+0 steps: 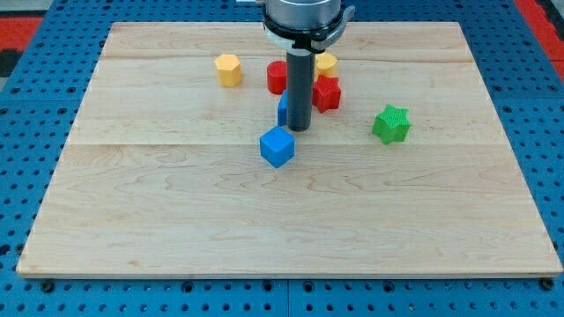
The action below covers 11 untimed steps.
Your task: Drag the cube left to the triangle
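A blue cube (277,146) sits near the middle of the wooden board (176,202). My tip (300,129) stands just above and to the right of the cube, close to its upper right corner; I cannot tell if it touches. A second blue block (283,109) shows only as a sliver behind the rod's left side, so its shape cannot be made out. It lies just above the cube.
A red cylinder (277,77) and a red star-like block (328,93) flank the rod. A yellow block (327,62) sits partly hidden behind the rod. A yellow hexagon (228,70) lies at the upper left and a green star (391,123) at the right.
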Each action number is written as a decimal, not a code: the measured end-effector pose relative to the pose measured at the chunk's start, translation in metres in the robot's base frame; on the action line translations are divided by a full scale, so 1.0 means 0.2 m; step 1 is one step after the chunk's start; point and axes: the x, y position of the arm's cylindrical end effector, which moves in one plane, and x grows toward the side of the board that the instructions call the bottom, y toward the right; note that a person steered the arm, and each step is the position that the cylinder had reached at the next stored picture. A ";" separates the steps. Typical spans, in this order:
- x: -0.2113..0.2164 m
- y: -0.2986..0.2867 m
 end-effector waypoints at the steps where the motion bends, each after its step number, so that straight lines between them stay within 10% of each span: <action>1: 0.30 0.19; 11: -0.02 -0.63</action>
